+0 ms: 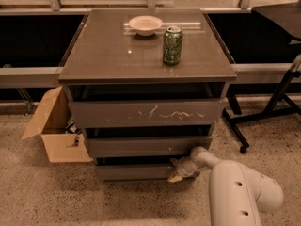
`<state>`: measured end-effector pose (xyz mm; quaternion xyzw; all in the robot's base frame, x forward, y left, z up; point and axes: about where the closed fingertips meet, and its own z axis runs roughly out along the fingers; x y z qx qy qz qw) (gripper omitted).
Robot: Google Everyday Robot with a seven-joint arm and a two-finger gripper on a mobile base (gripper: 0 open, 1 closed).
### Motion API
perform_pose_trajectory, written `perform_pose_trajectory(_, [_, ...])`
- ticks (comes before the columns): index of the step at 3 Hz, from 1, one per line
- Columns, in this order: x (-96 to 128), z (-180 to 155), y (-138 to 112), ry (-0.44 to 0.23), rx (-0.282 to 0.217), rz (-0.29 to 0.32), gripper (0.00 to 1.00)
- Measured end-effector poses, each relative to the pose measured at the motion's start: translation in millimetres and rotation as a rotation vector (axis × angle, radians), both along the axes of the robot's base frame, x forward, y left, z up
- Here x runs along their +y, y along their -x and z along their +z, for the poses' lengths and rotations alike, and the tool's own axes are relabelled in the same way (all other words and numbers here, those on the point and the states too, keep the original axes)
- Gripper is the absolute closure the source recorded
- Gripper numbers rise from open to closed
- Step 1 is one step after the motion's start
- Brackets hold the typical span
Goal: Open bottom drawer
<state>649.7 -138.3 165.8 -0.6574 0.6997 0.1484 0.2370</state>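
Observation:
The bottom drawer is the narrowest dark grey-brown front, lowest in the cabinet, with a dark gap along its top edge. Above it are the middle front and the biggest front with white scratch marks. My gripper is at the right end of the bottom drawer's front, at its top edge, with its cream-coloured fingertips pointing down and left. My white arm reaches in from the lower right.
A green can and a white bowl stand on the cabinet top. An open cardboard box sits on the floor at the cabinet's left. A black stand with a wheeled leg is at the right.

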Motion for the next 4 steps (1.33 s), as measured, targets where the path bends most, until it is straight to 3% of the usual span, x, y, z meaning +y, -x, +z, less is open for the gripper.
perform_pose_trajectory(2, [0.1, 5.7, -2.0, 0.000, 0.000, 0.000, 0.95])
perform_pose_trajectory(3, [0.2, 6.8, -1.9, 0.000, 0.000, 0.000, 0.00])
perform_pose_trajectory(4, [0.2, 6.8, -1.9, 0.000, 0.000, 0.000, 0.00])
